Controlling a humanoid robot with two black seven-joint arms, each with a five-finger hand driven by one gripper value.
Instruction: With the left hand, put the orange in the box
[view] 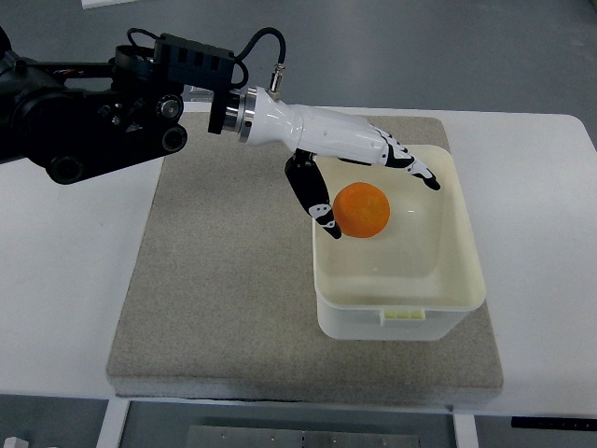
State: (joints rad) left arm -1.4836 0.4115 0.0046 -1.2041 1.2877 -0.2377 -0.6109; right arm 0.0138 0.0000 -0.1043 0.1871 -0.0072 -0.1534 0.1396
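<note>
Left robot hand [359,173] is over the box [401,303], fingers spread and loose, thumb touching the orange [362,209]. Orange is inside the box; can't tell if it's resting on the bottom. Box sits on a grey mat [215,280] on the table [56,280]

Grey felt mat [224,271]: flat, centred on white table [56,280]; table surface shows past mat's left and right edges.

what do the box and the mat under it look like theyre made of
Box: looks like translucent, cream-white plastic with a smooth, slightly glossy finish; light shows through its walls and the rim has a moulded latch tab. Mat: seems to be grey-beige felt or dense foam, matte and finely speckled, with no shine. Which of those it is cannot be told from this view.
</note>
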